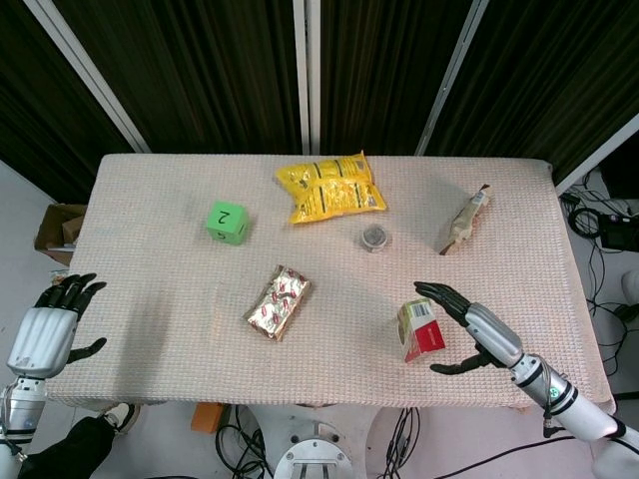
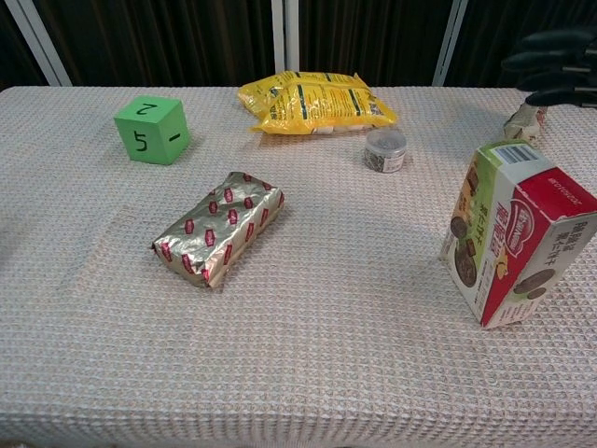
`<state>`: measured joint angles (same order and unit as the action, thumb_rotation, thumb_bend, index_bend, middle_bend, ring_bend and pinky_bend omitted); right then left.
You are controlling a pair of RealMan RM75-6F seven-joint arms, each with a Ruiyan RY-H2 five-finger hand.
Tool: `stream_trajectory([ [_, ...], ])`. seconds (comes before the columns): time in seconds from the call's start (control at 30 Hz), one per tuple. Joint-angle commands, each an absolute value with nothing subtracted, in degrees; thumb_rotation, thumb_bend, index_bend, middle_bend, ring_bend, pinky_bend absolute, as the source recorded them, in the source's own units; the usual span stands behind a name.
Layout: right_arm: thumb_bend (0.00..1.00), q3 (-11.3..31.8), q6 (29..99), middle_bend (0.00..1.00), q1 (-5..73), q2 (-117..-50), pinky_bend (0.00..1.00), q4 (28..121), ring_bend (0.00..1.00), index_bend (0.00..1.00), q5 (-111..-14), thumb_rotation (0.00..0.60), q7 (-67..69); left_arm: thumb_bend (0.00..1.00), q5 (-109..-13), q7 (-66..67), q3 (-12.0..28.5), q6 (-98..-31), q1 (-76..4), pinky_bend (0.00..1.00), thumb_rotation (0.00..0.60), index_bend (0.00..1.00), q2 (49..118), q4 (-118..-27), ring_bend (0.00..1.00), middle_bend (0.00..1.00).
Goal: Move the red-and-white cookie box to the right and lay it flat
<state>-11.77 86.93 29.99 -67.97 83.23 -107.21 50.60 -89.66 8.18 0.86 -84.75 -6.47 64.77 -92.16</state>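
Fingers spread and holding nothing, the right robot hand hovered just beside the red-and-white cookie box, on the side away from the foil-wrapped packet; whether thumb or fingers touched the carton could not be told. The box stood upright on the bench, its barcoded top facing up. In the chest view the box stood upright too, dark fingertips showing high above it. Beyond the box sat a small round tin, a yellow snack bag and a slim brown packet. A green numbered cube rested past the foil packet. The left robot hand hung open off the bench edge, well apart from the box.
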Motion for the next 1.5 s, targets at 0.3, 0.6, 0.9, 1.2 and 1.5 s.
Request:
stream_trajectory([
  [0.3,0.00,-8.05,61.41,0.00,37.60,-42.81,0.00,119.56,0.00,0.00,-93.06,0.600,8.23,0.08,-89.67,7.39,0.85,-84.86,-6.50,0.24,0.600,0.21,64.61,-91.91,0.12,0.15],
  [0.6,0.00,-3.65,49.68,0.00,43.98,-42.44,0.00,131.19,0.00,0.00,-72.29,0.600,-16.08,0.08,-88.86,6.95,0.60,-84.95,-5.93,0.24,0.600,0.21,64.13,-91.77,0.12,0.15],
  [0.9,0.00,-3.89,52.43,0.00,47.63,-47.00,0.00,134.36,0.00,0.00,-55.74,0.600,-34.60,0.08,-88.86,6.72,0.74,-85.37,-5.78,0.24,0.600,0.21,64.00,-91.63,0.12,0.15],
  [1.2,0.00,-3.59,54.39,0.00,49.73,-52.22,0.00,133.26,0.00,0.00,-48.97,0.600,-39.17,0.08,-88.02,6.69,0.82,-84.57,-5.90,0.24,0.600,0.21,63.91,-91.43,0.12,0.15],
  [1.5,0.00,-4.95,59.16,0.06,50.17,-53.00,0.00,134.99,0.00,0.00,-46.27,0.600,-44.90,0.08,-87.79,6.32,0.86,-83.97,-6.17,0.24,0.600,0.21,63.98,-91.35,0.12,0.15],
])
